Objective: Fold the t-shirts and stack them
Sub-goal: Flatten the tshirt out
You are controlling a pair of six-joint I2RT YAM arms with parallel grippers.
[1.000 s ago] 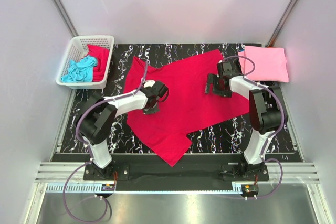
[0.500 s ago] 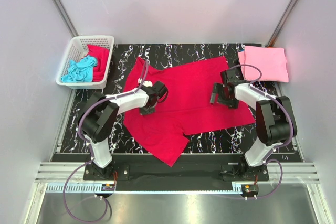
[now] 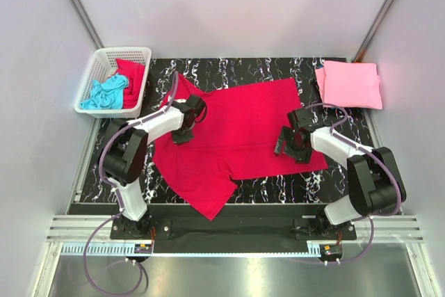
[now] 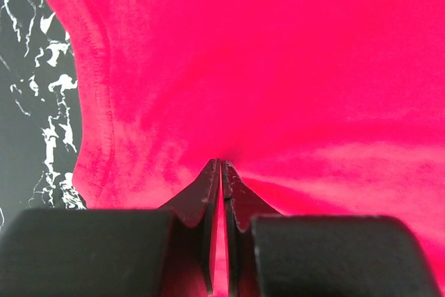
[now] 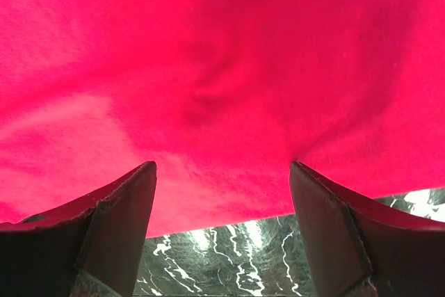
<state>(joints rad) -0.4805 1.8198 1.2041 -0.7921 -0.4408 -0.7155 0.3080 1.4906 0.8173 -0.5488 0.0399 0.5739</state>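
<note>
Since a second ago the crimson shirt has swung round and slid left, so its far edge now runs nearly square across the bench. My left arm has gone left and far, and my right has come nearer. The shirt lies flat and spread mid-bench, with one corner reaching the near edge. A basket at far left holds a turquoise shirt and a red one. A pink shirt sits folded at far right.

I judge the cloth light, limp and quick to wrinkle, so it will drag rather than push. It is best pinched at hems and corners.

The left fingers are clenched on a small fold just inside the shirt's left edge, with creases fanning from the pinch. The right fingers are spread wide and grasp nothing. They stand low over the shirt's right near edge, with the hem lying between them.
</note>
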